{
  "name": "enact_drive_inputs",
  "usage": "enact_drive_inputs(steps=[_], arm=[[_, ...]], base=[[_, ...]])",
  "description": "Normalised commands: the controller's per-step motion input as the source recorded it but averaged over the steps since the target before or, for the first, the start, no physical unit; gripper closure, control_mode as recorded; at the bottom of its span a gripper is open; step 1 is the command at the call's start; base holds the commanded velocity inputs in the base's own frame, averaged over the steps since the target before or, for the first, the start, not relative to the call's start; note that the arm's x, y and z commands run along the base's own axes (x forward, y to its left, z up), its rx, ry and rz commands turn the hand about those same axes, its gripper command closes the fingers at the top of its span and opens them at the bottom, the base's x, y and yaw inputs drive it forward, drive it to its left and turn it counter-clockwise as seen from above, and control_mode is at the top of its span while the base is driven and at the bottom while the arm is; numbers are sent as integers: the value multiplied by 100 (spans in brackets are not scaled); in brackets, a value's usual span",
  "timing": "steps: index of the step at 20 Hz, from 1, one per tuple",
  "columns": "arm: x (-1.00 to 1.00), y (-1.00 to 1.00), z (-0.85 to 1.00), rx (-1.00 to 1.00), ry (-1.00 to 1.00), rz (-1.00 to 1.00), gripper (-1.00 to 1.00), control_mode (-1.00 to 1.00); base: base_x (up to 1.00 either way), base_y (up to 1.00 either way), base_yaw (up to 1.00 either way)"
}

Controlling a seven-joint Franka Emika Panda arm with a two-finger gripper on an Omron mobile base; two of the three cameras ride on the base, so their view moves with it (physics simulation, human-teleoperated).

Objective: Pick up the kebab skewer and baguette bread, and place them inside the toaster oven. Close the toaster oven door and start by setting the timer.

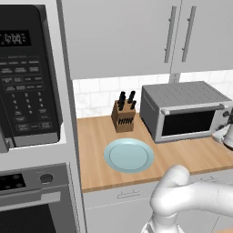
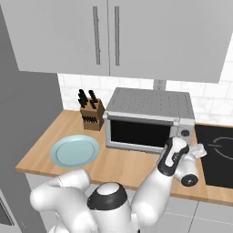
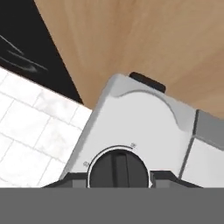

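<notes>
toaster oven (image 1: 184,110) interior hidden behind dark glass, gripper (image 3: 118,183) fingertips cut off beside timer knob (image 3: 118,168)

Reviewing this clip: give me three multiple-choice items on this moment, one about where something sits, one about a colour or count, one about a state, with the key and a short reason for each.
1. Where does the knife block stand?
A. Left of the toaster oven, by the wall
B. On the cooktop
C. On the plate

2. What colour is the plate?
A. Red
B. Pale blue
C. Black

3. How is the toaster oven door?
A. Dropped fully open
B. Removed
C. Closed

Answers:
1. A: both base views show the block on the wooden counter, just left of the oven against the tiles.
2. B: it reads as a pale blue disc in both base views.
3. C: the dark glass sits flush and upright in the oven front, while the gripper is at the round knob on the right-side panel.
</notes>
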Motion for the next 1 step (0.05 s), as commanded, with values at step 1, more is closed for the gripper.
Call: enact_drive_inputs(steps=[1], arm=[[0, -1, 0, 45, 0, -6, 100, -100]], base=[[0, 0, 0]])
